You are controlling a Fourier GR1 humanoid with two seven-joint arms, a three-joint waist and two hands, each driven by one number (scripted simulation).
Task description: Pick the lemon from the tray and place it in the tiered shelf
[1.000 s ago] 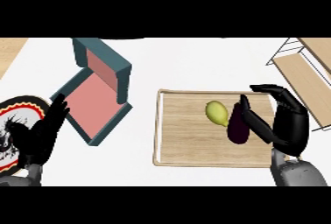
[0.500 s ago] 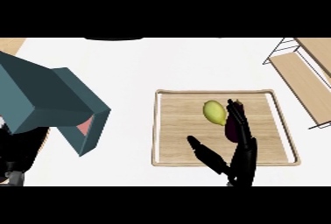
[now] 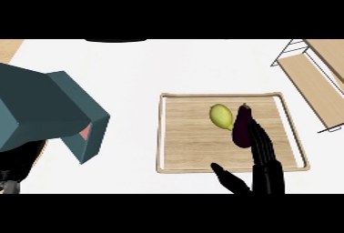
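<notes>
1. Head view: the right hand (image 3: 263,166) comes in from the bottom edge. Its long black fingers (image 3: 259,141) are straight and close together, and the thumb (image 3: 228,177) sticks out to the side. They hold nothing.
2. The fingertips lie over the near end of the dark purple eggplant (image 3: 242,127). I cannot tell if they touch it.
3. The small yellow-green lemon (image 3: 222,116) sits just beside the eggplant, on its left, near the middle of the flat wooden tray (image 3: 181,150). It is a bit closer to the tray's far edge. The hand is not on the lemon yet.
4. The light wooden tiered shelf with a thin wire frame (image 3: 316,82) stands at the white counter's (image 3: 148,68) far right corner, well apart from the lemon.
5. A big blue-grey box with a pink inside (image 3: 50,113) is at the counter's left edge. The left hand (image 3: 17,161) shows only as a dark shape under it, so I cannot tell how its fingers are.
6. What could go wrong: the fingers may close on the eggplant, because it lies between the hand and the lemon. They could also bump the lemon and make it roll away.
7. Count: one lemon, one eggplant, one tray, one shelf, one box, two hands.
</notes>
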